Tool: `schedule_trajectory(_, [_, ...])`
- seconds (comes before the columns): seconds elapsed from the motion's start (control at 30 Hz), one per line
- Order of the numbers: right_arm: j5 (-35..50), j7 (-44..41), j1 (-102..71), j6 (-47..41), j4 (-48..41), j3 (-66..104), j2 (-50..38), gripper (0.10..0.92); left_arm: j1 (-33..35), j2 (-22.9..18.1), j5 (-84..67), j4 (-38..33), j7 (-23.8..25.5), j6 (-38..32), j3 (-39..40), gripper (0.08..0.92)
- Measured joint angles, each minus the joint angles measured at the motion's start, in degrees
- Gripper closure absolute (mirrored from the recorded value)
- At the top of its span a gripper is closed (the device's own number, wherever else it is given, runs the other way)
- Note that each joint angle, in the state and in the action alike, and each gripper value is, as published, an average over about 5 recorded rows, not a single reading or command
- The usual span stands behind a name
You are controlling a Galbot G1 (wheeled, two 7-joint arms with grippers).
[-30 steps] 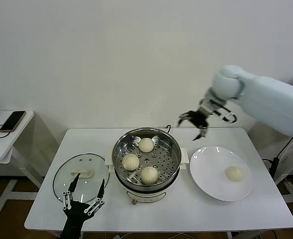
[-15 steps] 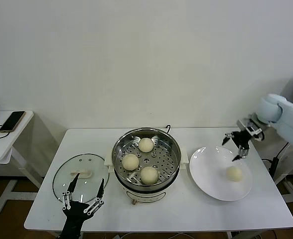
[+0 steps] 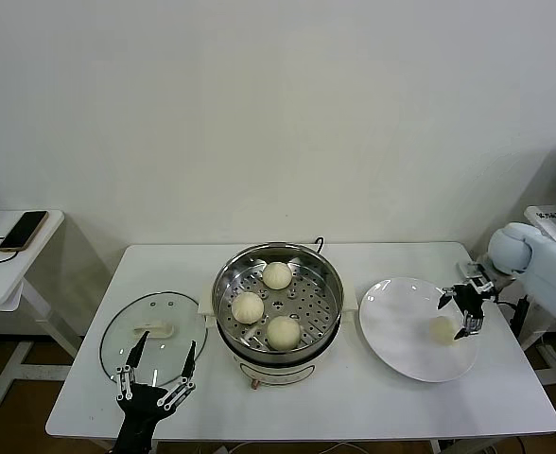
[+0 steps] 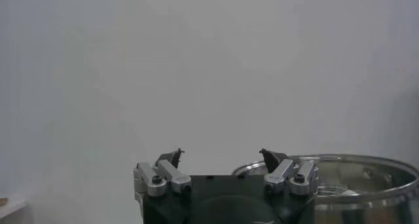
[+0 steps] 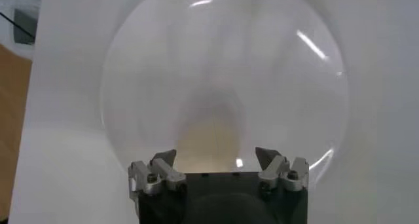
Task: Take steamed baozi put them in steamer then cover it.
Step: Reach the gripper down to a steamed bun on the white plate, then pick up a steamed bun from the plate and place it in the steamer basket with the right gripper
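The right gripper [image 3: 464, 313] has dropped from high behind the steamer [image 3: 278, 307] to the white plate [image 3: 396, 326], fingers spread wide around the last steamed baozi [image 3: 442, 329]. Three smooth, round buns sit on the shiny perforated tray. The left gripper [image 3: 155, 372], also spread, hangs by the round glass lid [image 3: 153, 333]. No writing is legible.

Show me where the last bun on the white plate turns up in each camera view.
Head view: the bun lies on the plate's right half, at the open right tool.
Left wrist view: not in it.
Right wrist view: bun just ahead of the tool.
Shared landmark: the plate.
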Motion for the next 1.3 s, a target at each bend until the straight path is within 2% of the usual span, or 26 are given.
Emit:
schedule_trajectory(0.3, [-1.6,1.8,-3.0,-0.2,-1.9,2.3,1.1,0.205,-0.3,-0.1,0.0,0.3,-0.1,0.0,0.0,0.177])
schedule_trajectory(0.63, [-2.1,2.6,-3.5,-0.5,-2.3,2.7,1.7,0.324,-0.9,-0.1,0.0,0.7,-0.2,0.2,0.0,0.177])
schedule_trajectory(0.9, [-0.8,1.0,0.4,-0.8,0.0,0.6,0.8,0.354,-1.1,0.3,0.0,0.5,-0.3,0.2,0.5,0.177])
schedule_trajectory(1.1, [4.0,-3.4,10.6,-1.6,3.6,-5.4,1.8,0.355,-1.2,0.8,0.0,0.2,-0.3,0.3,0.9,0.177])
schedule_trajectory(1.3, [13.7,-6.1,23.8,-4.6,9.1,-14.3,4.9,0.355,-1.4,1.3,0.2,0.2,-0.3,0.3,1.3,0.177])
